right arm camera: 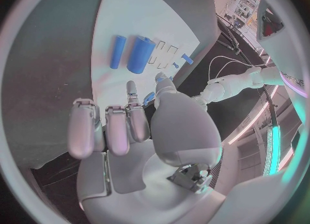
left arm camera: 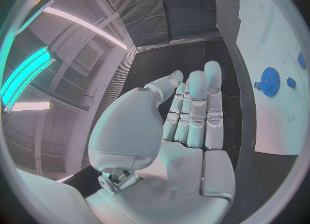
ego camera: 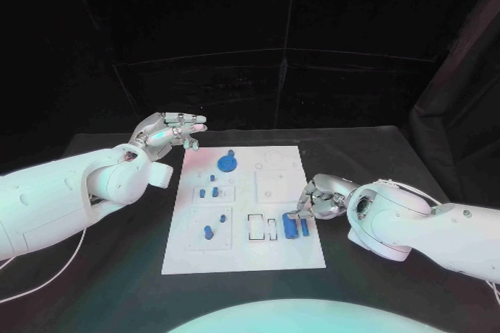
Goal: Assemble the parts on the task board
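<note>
A robotics lab: black table (ego camera: pixel 396 141), black curtains (ego camera: pixel 292 51) behind, white task board (ego camera: pixel 242 257).

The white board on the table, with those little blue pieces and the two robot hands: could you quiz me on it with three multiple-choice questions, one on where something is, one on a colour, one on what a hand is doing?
1. Where is the round blue gear on the task board?
A. Far end, toward the left hand
B. Near edge
C. Off the board

2. What colour are the two cylinders by the right hand?
A. Red
B. Blue
C. Yellow

3. What is the left hand doing?
A. Gripping the gear
B. Pressing on the board
C. Holding nothing, raised off the board's far left corner

Answers: 1 A, the gear lies at the far end; 2 B, both are blue in the head and right wrist views; 3 C, its palm is bare in the left wrist view.
</note>
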